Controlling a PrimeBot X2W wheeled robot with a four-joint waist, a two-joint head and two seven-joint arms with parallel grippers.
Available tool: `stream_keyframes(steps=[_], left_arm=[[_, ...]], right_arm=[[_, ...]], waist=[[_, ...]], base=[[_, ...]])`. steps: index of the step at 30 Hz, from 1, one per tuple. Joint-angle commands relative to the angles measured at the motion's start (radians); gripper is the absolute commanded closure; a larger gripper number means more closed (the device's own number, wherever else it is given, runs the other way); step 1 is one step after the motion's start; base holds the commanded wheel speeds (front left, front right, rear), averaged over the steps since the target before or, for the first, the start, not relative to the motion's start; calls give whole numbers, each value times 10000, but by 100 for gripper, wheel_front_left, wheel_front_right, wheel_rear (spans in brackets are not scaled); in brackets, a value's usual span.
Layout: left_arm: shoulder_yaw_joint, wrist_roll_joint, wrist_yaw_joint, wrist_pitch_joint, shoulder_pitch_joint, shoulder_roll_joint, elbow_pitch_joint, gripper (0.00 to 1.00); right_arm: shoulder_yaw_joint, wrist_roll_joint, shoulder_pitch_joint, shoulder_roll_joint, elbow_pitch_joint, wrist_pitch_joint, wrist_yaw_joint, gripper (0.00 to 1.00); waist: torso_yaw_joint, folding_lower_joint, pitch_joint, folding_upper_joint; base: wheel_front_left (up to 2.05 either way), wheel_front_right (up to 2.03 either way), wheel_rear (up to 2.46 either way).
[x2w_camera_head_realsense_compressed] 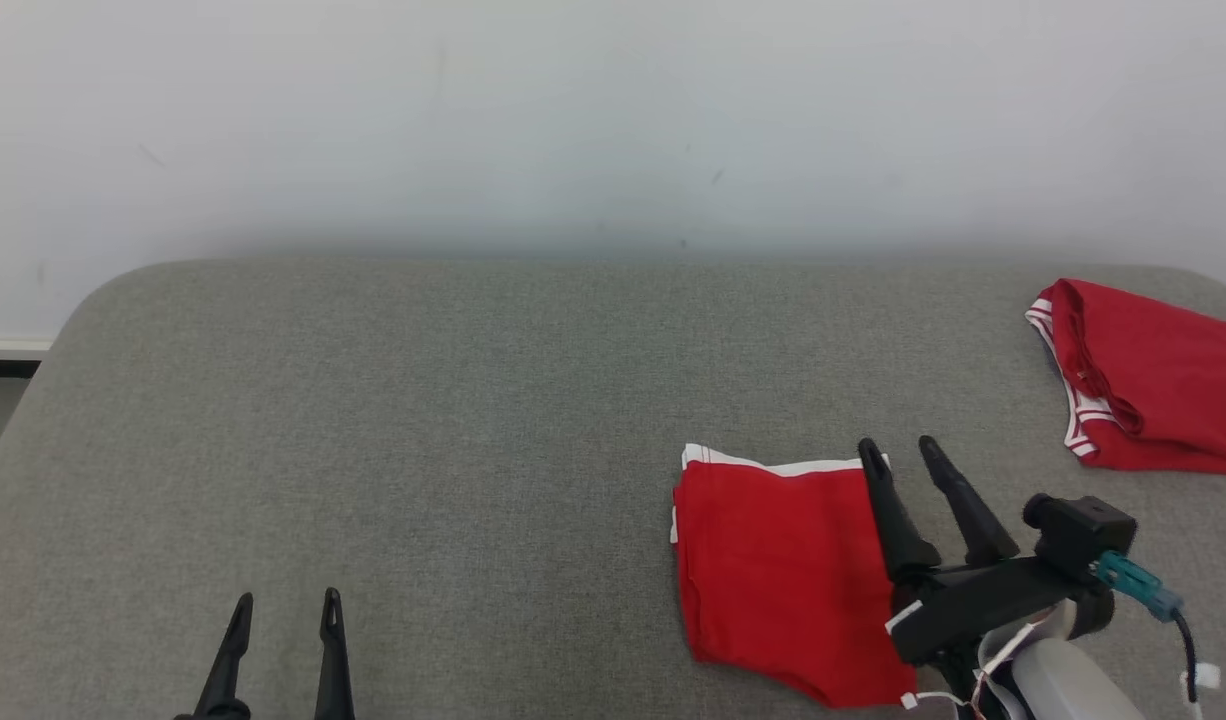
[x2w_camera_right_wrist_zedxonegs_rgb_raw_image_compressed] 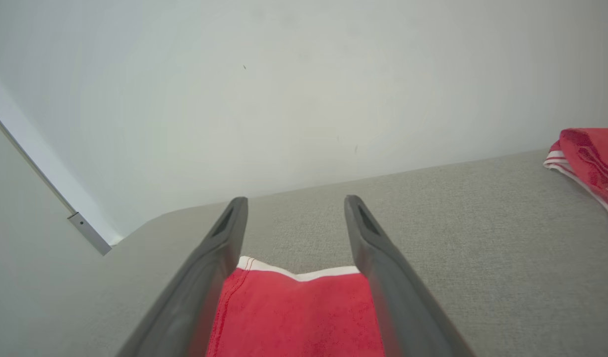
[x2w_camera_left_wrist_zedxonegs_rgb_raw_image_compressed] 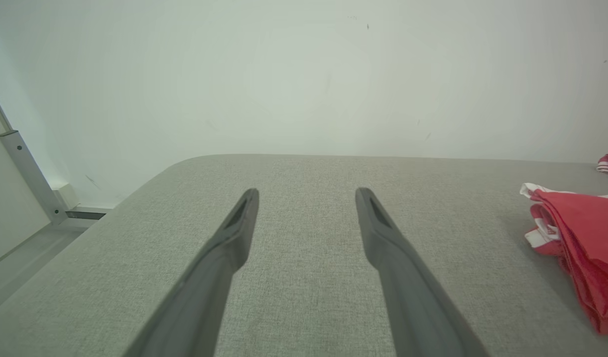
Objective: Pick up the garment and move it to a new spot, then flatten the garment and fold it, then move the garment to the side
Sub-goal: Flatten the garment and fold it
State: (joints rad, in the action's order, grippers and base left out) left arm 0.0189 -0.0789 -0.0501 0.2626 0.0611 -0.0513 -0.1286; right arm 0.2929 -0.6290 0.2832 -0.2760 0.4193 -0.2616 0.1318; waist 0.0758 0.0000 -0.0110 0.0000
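Two red garments on a grey fabric-covered counter [x2w_camera_head_realsense_compressed: 423,420]. Folded red garment [x2w_camera_head_realsense_compressed: 773,570] lies flat in the counter's right front area. It is roughly rectangular, with white trim along its far edge and a bit down the left edge; the near edge is slanted and uneven. Second red garment [x2w_camera_head_realsense_compressed: 1153,380] sits well apart at far right, near the counter's back corner. It is folded, has a red-and-white striped band along its left edge, and is cut off by the view's right edge.

Right end effector [x2w_camera_head_realsense_compressed: 898,444] is over the folded red garment's right edge, fingers spread wide, pointing away from the robot and leaning slightly left, nothing gripped. Right wrist view: right end effector [x2w_camera_right_wrist_zedxonegs_rgb_raw_image_compressed: 295,199] fingers wide apart, folded red garment [x2w_camera_right_wrist_zedxonegs_rgb_raw_image_compressed: 294,317] lying between and below them, white-trimmed edge crossing the gap. The fingers do not touch the cloth. Second red garment [x2w_camera_right_wrist_zedxonegs_rgb_raw_image_compressed: 591,148] is at that view's right edge.

Left end effector [x2w_camera_head_realsense_compressed: 287,598] is at lower left of the head view, over bare counter, well apart from both garments, fingers wide, empty. Left wrist view: left end effector [x2w_camera_left_wrist_zedxonegs_rgb_raw_image_compressed: 308,191] fingers apart above bare grey surface, folded red garment [x2w_camera_left_wrist_zedxonegs_rgb_raw_image_compressed: 581,233] off to the right with layered edges showing. Plain white wall [x2w_camera_head_realsense_compressed: 573,120] behind the counter.
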Motion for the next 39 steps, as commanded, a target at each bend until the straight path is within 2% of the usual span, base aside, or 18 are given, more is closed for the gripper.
stream_keyframes(steps=[1, 7, 22, 30, 39], left_arm=[[58, 101, 5, 28, 92, 4, 51, 0], [277, 169, 29, 28, 131, -31, 147, 0], [447, 585, 153, 28, 274, -110, 333, 0], [458, 715, 130, 28, 451, -336, 309, 0], [305, 795, 26, 28, 669, -605, 259, 0]], right_arm=[[-166, 165, -271, -14, -159, -34, -29, 0], [-1436, 852, -1141, 162, -1316, -36, -29, 0], [-3119, 2502, -3270, 684, -3282, -39, -30, 0], [-3438, 3018, -3811, 957, -3588, -39, -30, 0], [-3217, 3559, -3999, 976, -3491, -39, -30, 0]], waist=[[-117, 0, -22, 0], [-489, 0, -73, 0], [-1061, 0, -221, 0], [-1126, 0, -388, 0], [-969, 0, -544, 0]], base=[[0, 0, 0], [0, 0, 0], [0, 0, 0], [0, 0, 0], [0, 0, 0]])
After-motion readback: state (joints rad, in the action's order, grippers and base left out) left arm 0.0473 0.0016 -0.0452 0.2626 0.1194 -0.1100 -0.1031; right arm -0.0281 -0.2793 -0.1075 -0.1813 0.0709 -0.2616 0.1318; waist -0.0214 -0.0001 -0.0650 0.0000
